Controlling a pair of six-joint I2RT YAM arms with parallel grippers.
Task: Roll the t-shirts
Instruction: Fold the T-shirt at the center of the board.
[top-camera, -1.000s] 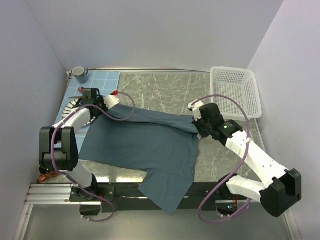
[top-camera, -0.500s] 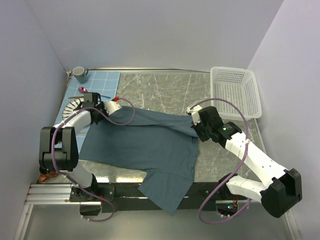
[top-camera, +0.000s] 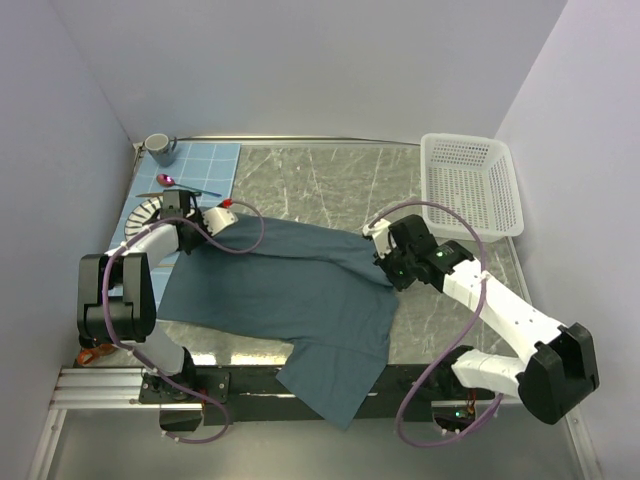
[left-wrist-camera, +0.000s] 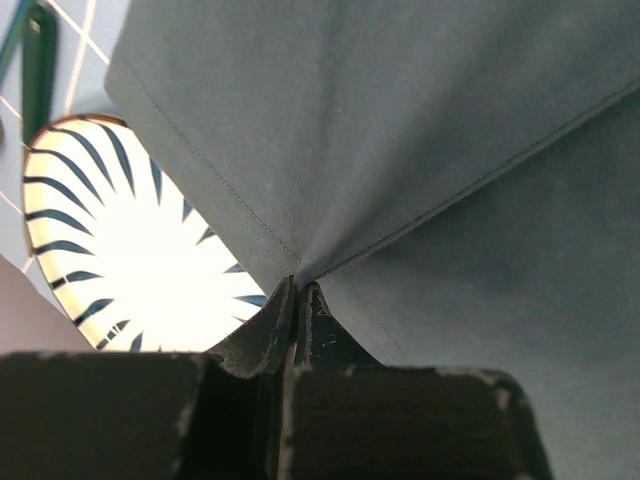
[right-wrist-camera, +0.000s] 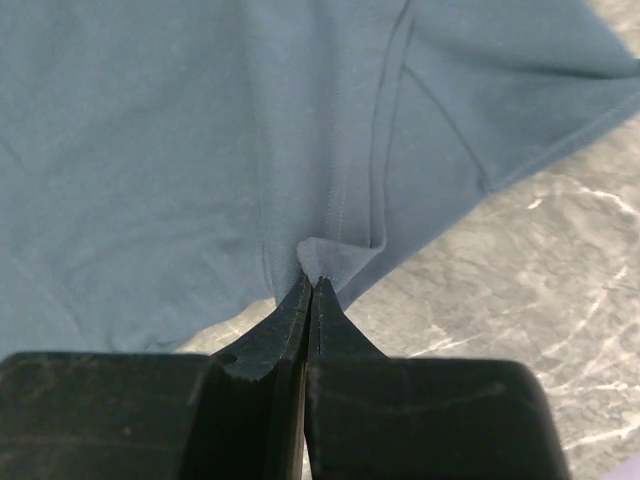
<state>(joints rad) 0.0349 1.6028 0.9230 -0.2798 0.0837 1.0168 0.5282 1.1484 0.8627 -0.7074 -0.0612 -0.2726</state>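
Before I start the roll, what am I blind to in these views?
Top view: the left arm covers most of the plate and the t-shirt corner it holds.
Wrist views: the left fingers and right fingers, shut, hide how much cloth they pinch.
The table under the t-shirt: covered.
Inside the cup: too small, top view.

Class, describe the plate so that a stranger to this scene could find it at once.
On the grey marbled table, look to the far left corner, where a light blue checked placemat lies. The plate sits about midway along the placemat, beside the t-shirt. Unlike the grey mug and spoon nearby, it is white with dark stripes fanning outward.
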